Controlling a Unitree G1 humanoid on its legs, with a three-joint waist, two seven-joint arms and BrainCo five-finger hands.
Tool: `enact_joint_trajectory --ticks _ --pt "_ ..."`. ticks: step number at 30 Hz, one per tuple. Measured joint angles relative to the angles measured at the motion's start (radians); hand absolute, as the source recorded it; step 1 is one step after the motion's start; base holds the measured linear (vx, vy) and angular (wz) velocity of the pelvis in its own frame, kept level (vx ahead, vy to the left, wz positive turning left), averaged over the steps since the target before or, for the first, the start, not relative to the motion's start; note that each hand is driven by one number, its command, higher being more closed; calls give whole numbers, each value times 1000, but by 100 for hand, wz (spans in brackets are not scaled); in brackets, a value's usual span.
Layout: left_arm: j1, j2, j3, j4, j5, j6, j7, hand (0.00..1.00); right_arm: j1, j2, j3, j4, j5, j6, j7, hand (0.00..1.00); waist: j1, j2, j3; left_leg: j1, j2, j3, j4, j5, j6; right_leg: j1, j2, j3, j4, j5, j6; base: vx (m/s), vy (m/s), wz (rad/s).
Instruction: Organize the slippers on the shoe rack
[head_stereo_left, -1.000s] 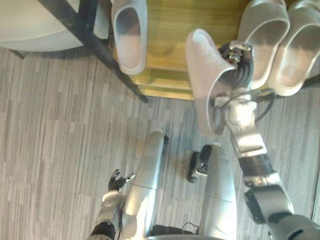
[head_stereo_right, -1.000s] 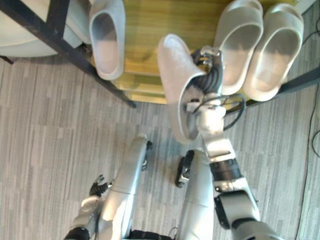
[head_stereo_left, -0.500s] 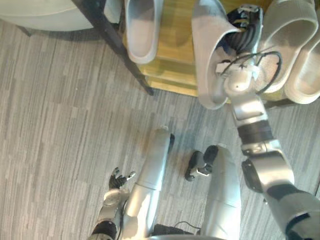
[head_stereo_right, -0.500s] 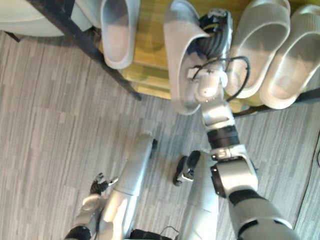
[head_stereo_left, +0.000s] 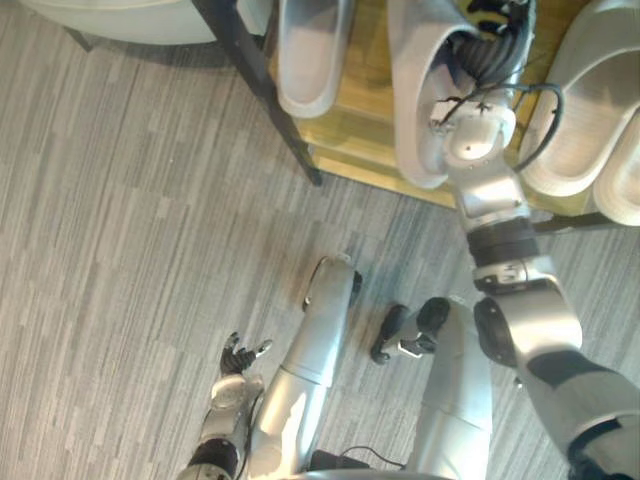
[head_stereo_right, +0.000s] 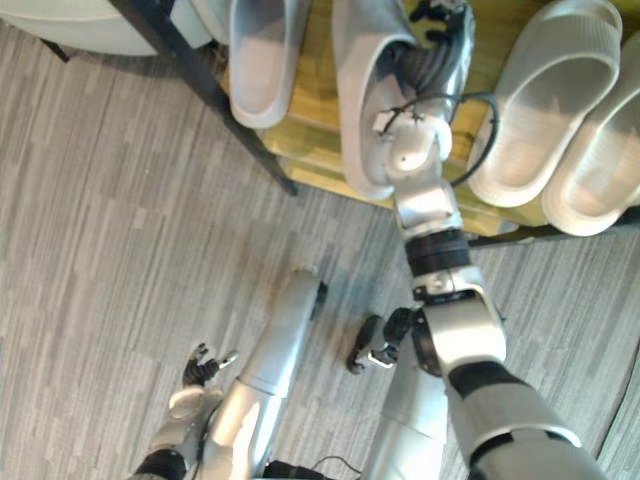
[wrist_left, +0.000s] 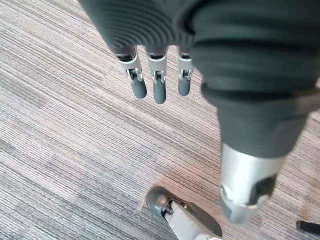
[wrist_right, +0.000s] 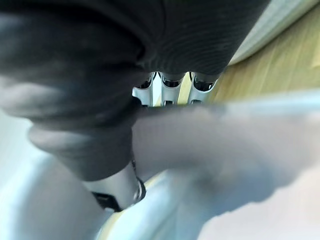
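Slipper (head_stereo_left: 415, 100) is hovering over the shoe rack (head_stereo_left: 365, 110), upper in my opening right hand (head_stereo_left: 497, 35). I am judging placement underway; next calls for lowering it beside its mate (head_stereo_left: 312, 55), then finishing the release.

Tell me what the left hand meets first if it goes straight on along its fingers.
Most likely the grey carpet: the left hand points its straight fingers down at it, though depth is unclear.

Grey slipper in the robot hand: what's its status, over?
Right robot hand opening on grey soft slipper, over wooden shoe rack shelf. Left robot hand open, hangs near the floor. Matching grey slipper one side, pale ribbed pair the other.
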Motion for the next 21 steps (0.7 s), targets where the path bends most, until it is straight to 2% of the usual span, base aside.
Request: enact_joint_trajectory --ticks 9,21 --pt "-5 -2 1 8 0 0 9 0 -20 18 -42 2 97 6 -24 0 4 2 -1 0 -1 -18 -20 13 -19 -2 0 -19 -9 1 -6 -12 -26 3" --pt "-5 -1 0 9 0 1 3 0 -17 18 -15 -23 102 4 -2 0 3 2 -1 5 11 -16 -31 15 -21 -1 6 -20 -22 10 -22 -2 -1 -2"
